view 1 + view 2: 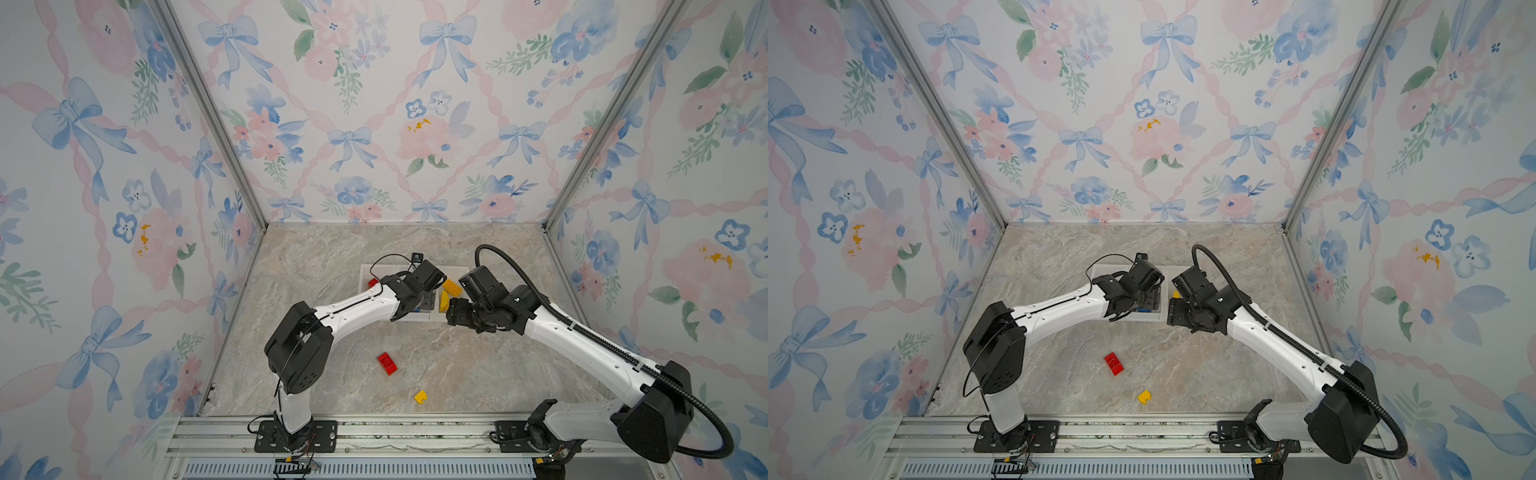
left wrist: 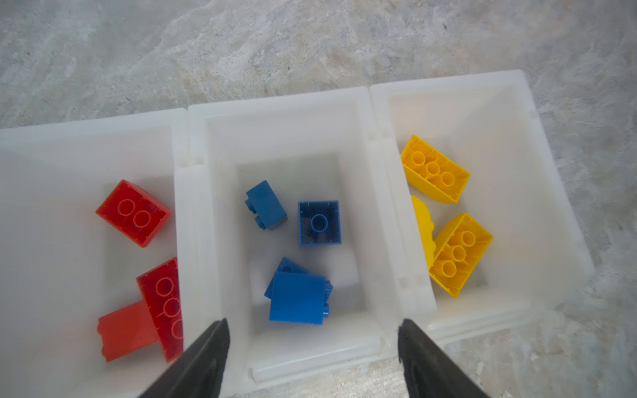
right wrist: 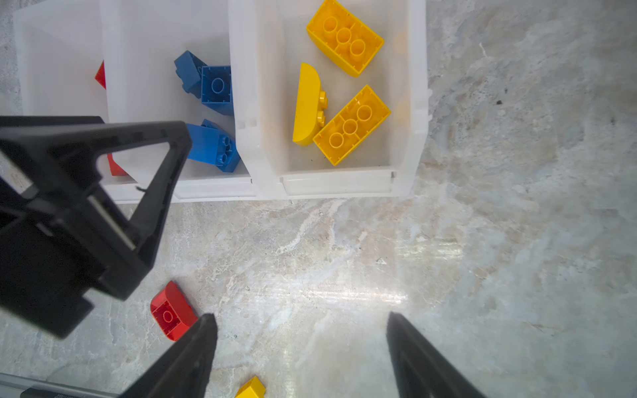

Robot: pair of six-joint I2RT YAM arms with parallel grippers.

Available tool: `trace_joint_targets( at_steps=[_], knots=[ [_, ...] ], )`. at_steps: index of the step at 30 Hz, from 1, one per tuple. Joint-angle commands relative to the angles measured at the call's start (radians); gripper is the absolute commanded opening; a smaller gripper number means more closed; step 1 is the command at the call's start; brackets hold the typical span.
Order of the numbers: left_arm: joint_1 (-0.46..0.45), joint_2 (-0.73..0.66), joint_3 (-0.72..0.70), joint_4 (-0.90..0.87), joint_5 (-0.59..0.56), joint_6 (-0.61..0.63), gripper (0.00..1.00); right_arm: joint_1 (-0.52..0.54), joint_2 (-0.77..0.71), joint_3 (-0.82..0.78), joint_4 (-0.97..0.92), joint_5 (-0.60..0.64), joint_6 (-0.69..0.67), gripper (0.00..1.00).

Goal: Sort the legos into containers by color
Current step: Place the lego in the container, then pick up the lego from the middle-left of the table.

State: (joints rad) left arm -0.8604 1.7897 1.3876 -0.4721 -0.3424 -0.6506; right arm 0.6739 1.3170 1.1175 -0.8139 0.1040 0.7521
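Three joined white containers sit side by side. In the left wrist view, one bin [image 2: 86,131] holds three red legos [image 2: 132,213], the middle bin [image 2: 275,106] holds blue legos [image 2: 298,298], and the last bin [image 2: 448,81] holds three yellow legos [image 2: 460,255]. My left gripper [image 2: 313,322] hangs open and empty over the middle bin's near end. My right gripper [image 3: 300,315] is open and empty above bare table in front of the bins. A loose red lego [image 1: 387,363] [image 3: 172,315] and a loose yellow lego [image 1: 420,397] [image 3: 251,389] lie on the table.
Both arms reach in from an aluminium rail [image 1: 374,432] at the front edge and meet close together at the bins. Floral walls [image 1: 124,208] close off the left, back and right sides. The left gripper's black frame [image 3: 86,206] fills one side of the right wrist view.
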Motion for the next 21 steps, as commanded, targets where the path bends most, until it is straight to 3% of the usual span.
trace_joint_targets(
  at_steps=[1,12,21],
  knots=[
    [-0.021,-0.063,-0.081,-0.021,0.027,-0.066,0.79,-0.004,0.0,-0.016,0.004,-0.009,0.01,0.81],
    [-0.079,-0.305,-0.361,-0.036,0.088,-0.283,0.79,0.012,-0.018,-0.032,-0.01,-0.019,0.0,0.81],
    [-0.143,-0.405,-0.481,-0.12,0.113,-0.44,0.77,0.033,-0.03,-0.055,-0.013,-0.018,0.007,0.82]
  ],
)
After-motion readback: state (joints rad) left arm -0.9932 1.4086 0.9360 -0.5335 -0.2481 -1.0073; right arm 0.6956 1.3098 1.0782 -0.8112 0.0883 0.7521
